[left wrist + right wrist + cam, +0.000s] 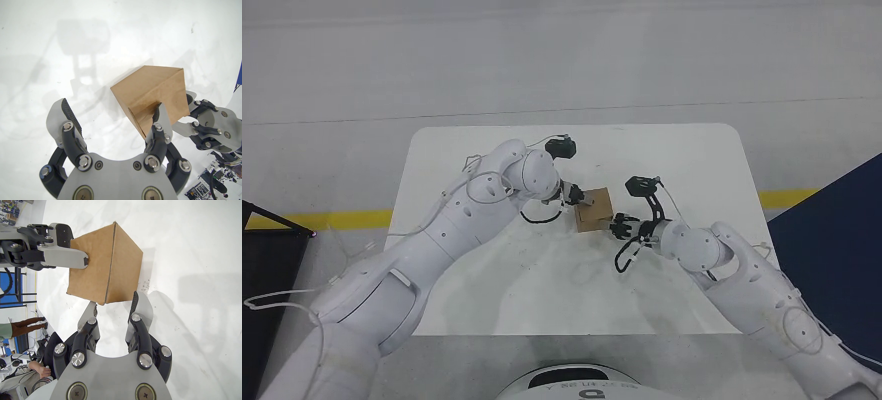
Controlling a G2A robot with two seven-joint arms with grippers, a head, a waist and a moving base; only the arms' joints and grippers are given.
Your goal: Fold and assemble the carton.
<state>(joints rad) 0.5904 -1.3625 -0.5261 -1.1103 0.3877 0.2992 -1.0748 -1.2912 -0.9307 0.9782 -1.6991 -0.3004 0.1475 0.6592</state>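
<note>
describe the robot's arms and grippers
The left arm and right arm are glossy white rounded shells with thin cables alongside. The left gripper and right gripper each have a silver-grey plate, black linkages with shiny pins, and two grey fingers with black ribbed pads.

Carton (592, 209) at mid surface (682, 160). Left claw (568, 196) on its left side, one fingertip touching. Right claw (620, 226) just beside its right corner, nearer the robot.

carton (594, 209) flanked by left hand (571, 196) and right hand (619, 225), table (682, 165) room beyond both
</note>
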